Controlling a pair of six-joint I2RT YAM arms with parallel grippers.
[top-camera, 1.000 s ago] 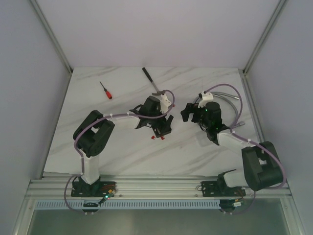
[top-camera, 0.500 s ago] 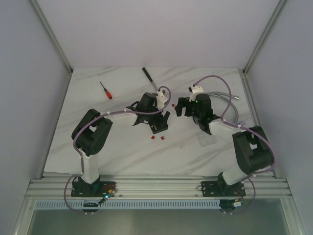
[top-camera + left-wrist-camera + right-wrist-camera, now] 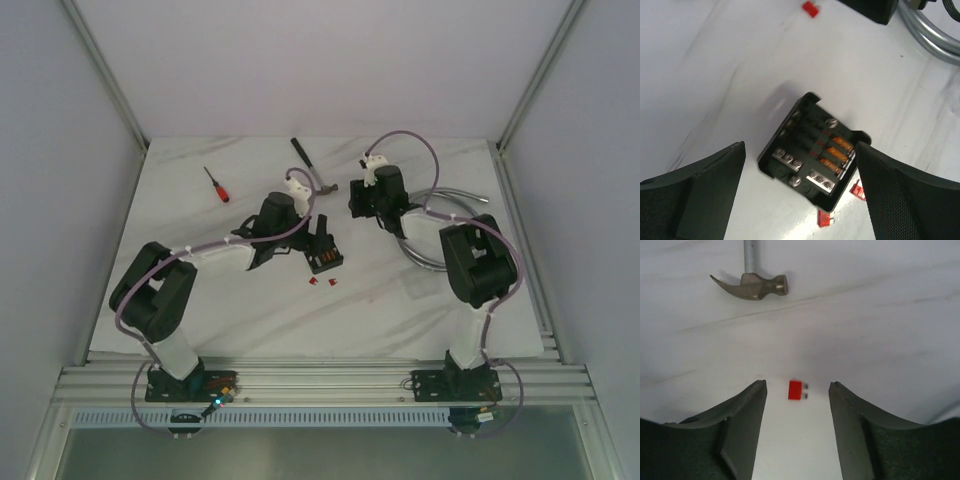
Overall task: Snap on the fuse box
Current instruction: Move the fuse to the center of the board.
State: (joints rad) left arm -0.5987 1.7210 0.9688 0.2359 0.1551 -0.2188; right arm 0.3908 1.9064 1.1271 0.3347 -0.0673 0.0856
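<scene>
The fuse box (image 3: 812, 155) is a small black box lying open side up on the white table, with orange fuses and metal terminals showing. In the top view the fuse box (image 3: 323, 263) is at the table's middle. My left gripper (image 3: 800, 147) is open, hovering above the box, one finger on each side; it also shows in the top view (image 3: 318, 243). My right gripper (image 3: 797, 383) is open and empty over a loose red fuse (image 3: 796, 390); in the top view it (image 3: 357, 198) is at the back middle. A clear cover lies on the table right of the box.
A hammer (image 3: 310, 165) lies at the back, its head (image 3: 752, 286) just beyond my right gripper. A red-handled screwdriver (image 3: 217, 184) lies back left. Two loose red fuses (image 3: 321, 283) lie by the box. A coiled metal hose (image 3: 430, 255) lies right of the middle.
My right gripper has swung left and toward the back, near the hammer head. My left arm has pulled in, its wrist drawing back left. The fuse box has shifted slightly toward the back left.
</scene>
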